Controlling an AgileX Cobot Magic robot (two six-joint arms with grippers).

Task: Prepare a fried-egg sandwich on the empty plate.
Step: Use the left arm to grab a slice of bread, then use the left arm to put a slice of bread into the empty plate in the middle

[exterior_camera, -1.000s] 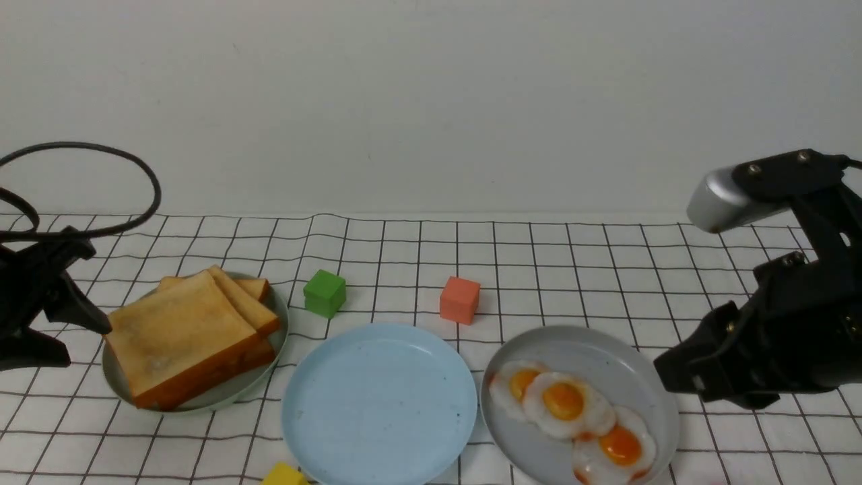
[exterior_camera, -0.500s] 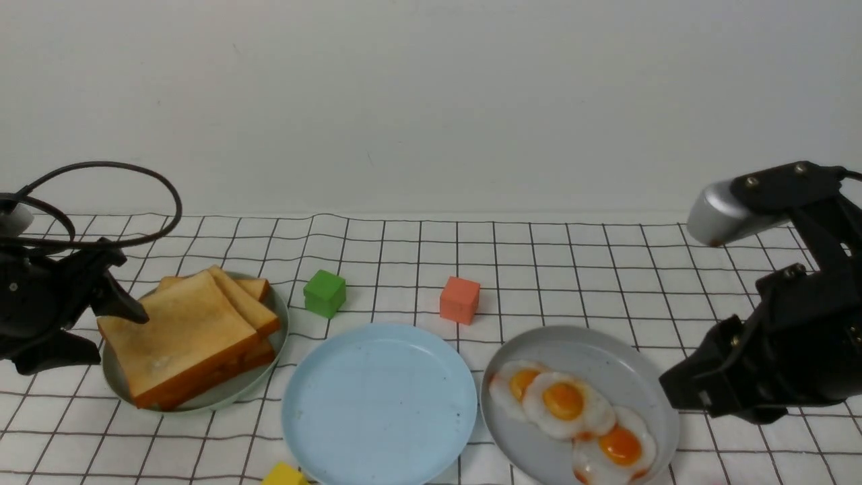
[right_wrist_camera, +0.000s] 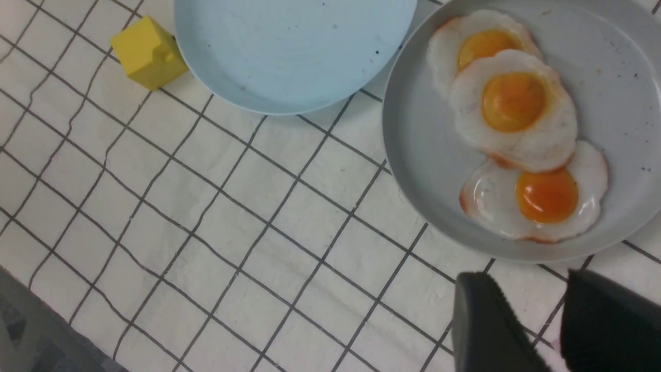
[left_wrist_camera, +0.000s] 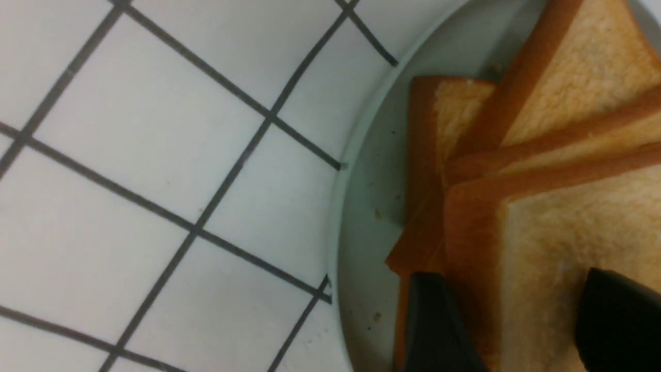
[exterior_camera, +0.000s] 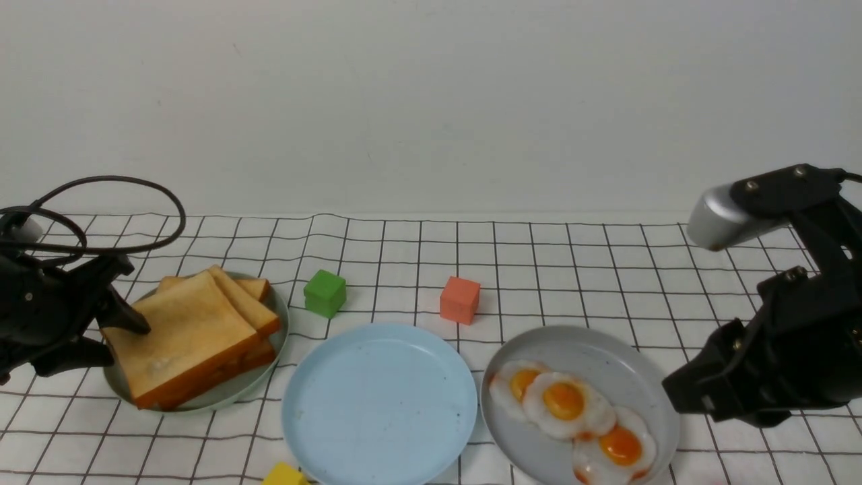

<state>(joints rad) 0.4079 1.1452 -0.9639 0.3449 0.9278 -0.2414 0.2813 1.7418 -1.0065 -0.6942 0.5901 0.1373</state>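
Several square golden-brown toast slices (exterior_camera: 202, 323) lie piled on the round pale green plate (exterior_camera: 273, 357) at the left of the white checked surface (exterior_camera: 572, 269). The black left end effector (exterior_camera: 121, 340) has its jaws on both sides of the top slice's left edge; whether they press it, I cannot tell. Such a hold at one edge is risky: the slice may hang down and slip out, or pull the slice below along. The round light blue empty plate (exterior_camera: 380, 404) waits in the near middle. The black right end effector (exterior_camera: 683, 397) hovers right of the round grey plate (exterior_camera: 626, 370) of white fried eggs (exterior_camera: 564, 401), jaws a little apart, holding nothing.
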